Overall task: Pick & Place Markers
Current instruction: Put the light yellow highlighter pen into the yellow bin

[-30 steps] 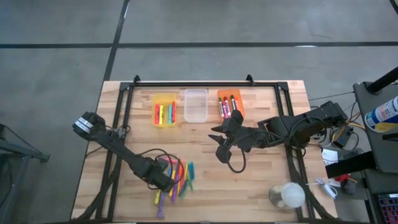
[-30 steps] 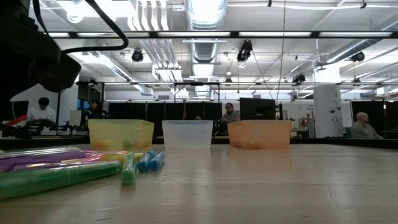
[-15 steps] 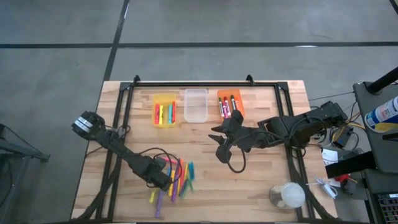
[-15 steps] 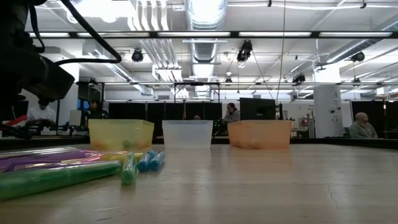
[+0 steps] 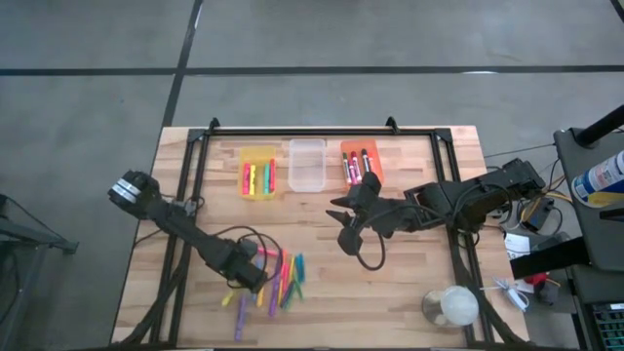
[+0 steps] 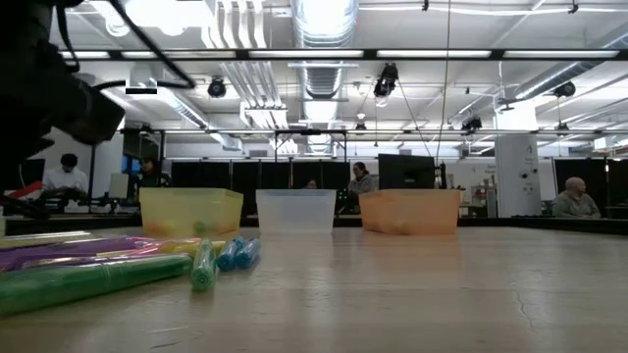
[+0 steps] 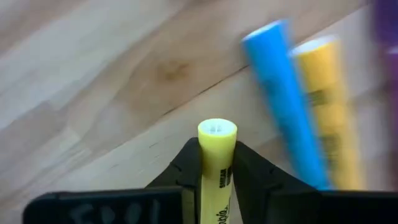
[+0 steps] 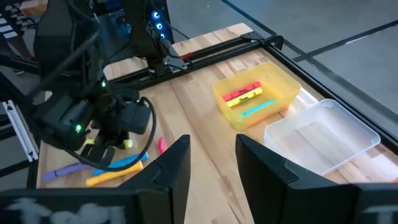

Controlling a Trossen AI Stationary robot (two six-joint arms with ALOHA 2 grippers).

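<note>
Nearest the table's front edge, the left gripper (image 5: 250, 277) sits low over the loose pile of finger-length plastic markers (image 5: 278, 280) on the light wooden table (image 5: 409, 292). In the left wrist view its two dark fingers (image 7: 189, 167) press against both sides of a bright yellow marker (image 7: 216, 163), so it is clamped on that pen, whose flat round end pokes out past the fingertips. Just beyond it on the bare wood lie a blue marker (image 7: 285, 99) and a yellow-orange marker (image 7: 326, 106), side by side and touching along their length. From table height, a green marker (image 6: 93, 279) and purple ones lie at the near left, with two small blue caps beside them.

Further back, over the middle of the table, the right gripper (image 5: 347, 226) hangs in the air with its jaws apart and nothing between them.

Along the far edge stand three small plastic bins in a row: a yellow bin (image 5: 258, 173) holding several markers, a clear bin (image 5: 305, 165), and an orange bin (image 5: 361, 163) holding more markers.
</note>
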